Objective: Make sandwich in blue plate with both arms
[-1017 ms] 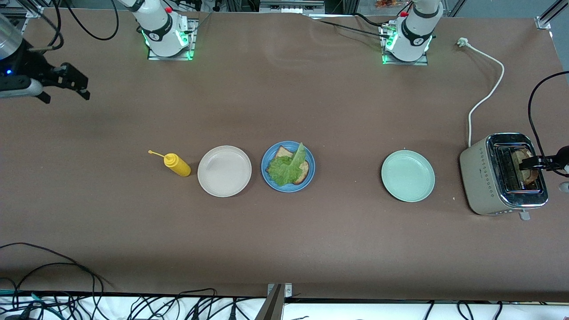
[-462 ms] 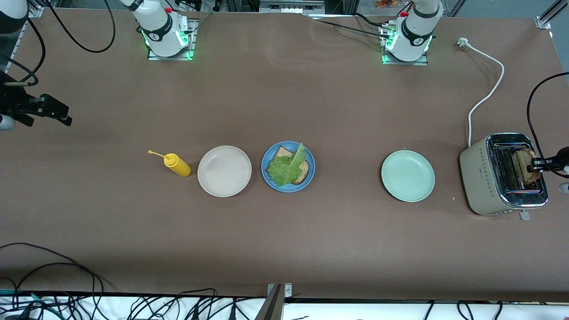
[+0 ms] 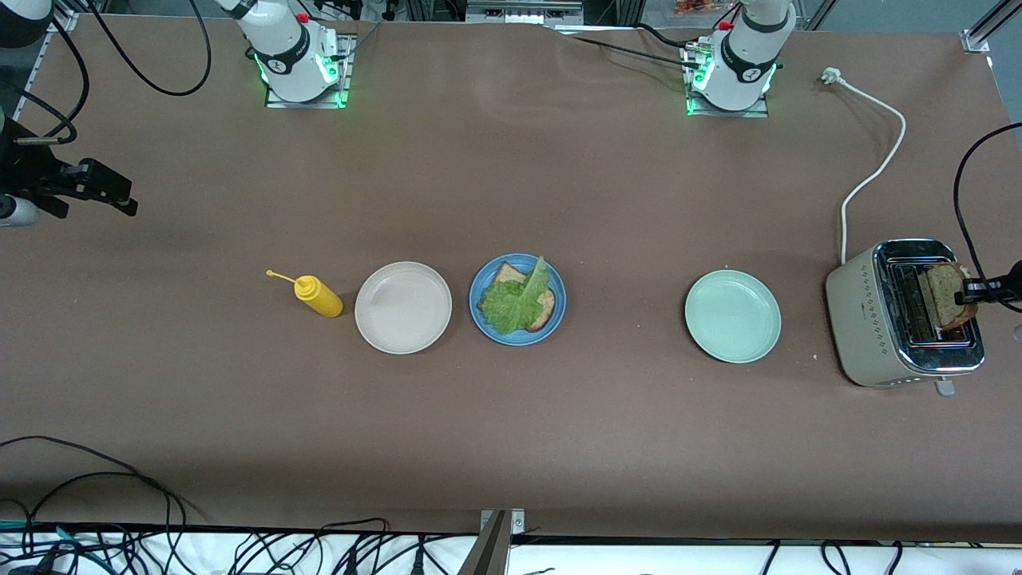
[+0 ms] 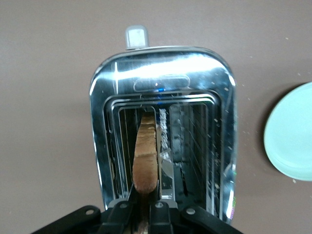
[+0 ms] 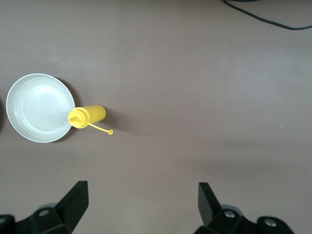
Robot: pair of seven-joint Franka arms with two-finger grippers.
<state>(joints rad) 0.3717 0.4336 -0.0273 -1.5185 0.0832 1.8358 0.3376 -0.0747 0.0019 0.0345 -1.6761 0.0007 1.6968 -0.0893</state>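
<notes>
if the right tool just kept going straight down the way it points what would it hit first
Most likely bare table: the right tool hangs open over brown tabletop at the right arm's end. The yellow bottle and beige plate lie off to one side of that line, though depth is hard to judge.

Left claw (image 3: 970,293) grips bread slice (image 3: 948,295) (over toaster (image 3: 870,319)).

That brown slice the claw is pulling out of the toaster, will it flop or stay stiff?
Probably stiff: the bread slice stands straight on edge above the toaster, pinched at one end by the left claw. Likely light. Its crust may crumble under a hard squeeze.
</notes>
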